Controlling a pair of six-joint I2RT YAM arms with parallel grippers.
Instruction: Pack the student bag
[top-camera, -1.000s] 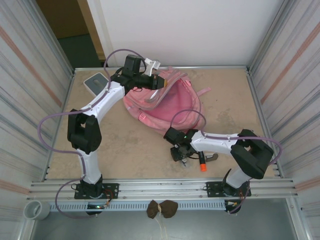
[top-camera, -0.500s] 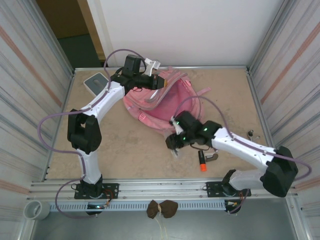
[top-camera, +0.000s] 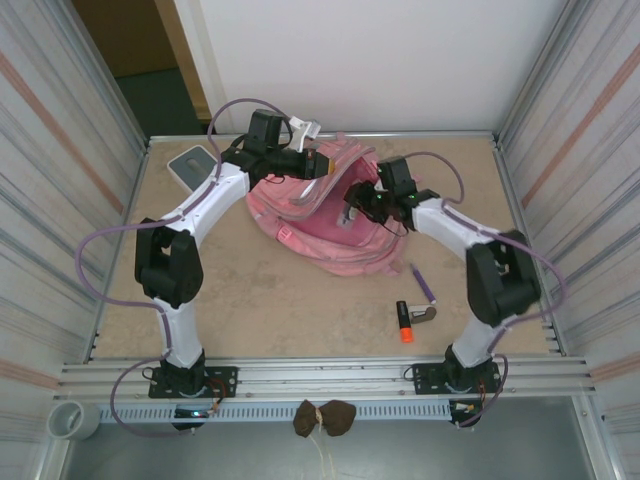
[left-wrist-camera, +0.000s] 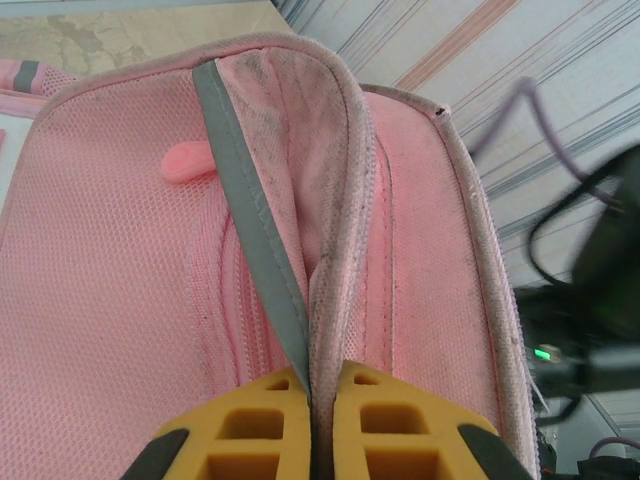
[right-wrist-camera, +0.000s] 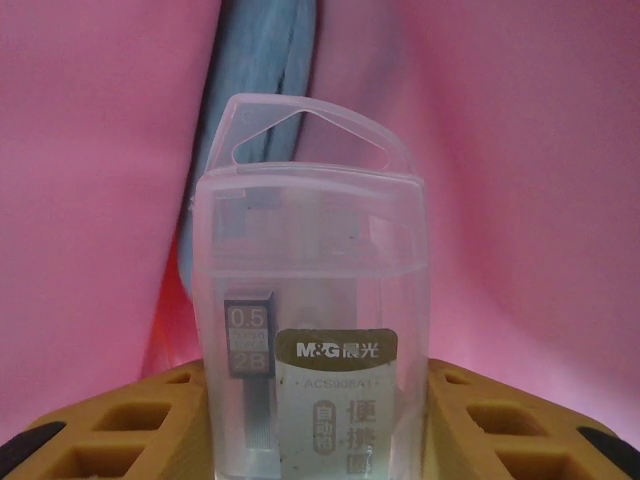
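The student bag (top-camera: 335, 235), a pink backpack, lies at the back middle of the table with its opening held up. My left gripper (top-camera: 322, 163) is shut on the bag's opening rim; in the left wrist view its yellow fingers (left-wrist-camera: 250, 430) pinch the pink piping and a grey strip of the student bag (left-wrist-camera: 120, 250). My right gripper (top-camera: 356, 210) hangs over the bag's open mouth. It is shut on a clear plastic lead case (right-wrist-camera: 310, 300) with a printed label, and pink bag fabric (right-wrist-camera: 520, 150) lies close all round it.
A grey-and-white square box (top-camera: 192, 165) sits at the back left. On the table front right lie a purple pen (top-camera: 423, 282), a black marker with an orange cap (top-camera: 403, 322) and a small grey item (top-camera: 426, 314). Striped walls close in both sides.
My right arm has swung from the near table up and back to the bag's mouth, carrying the clear case. The purple pen now shows on the table. The left arm has not moved.
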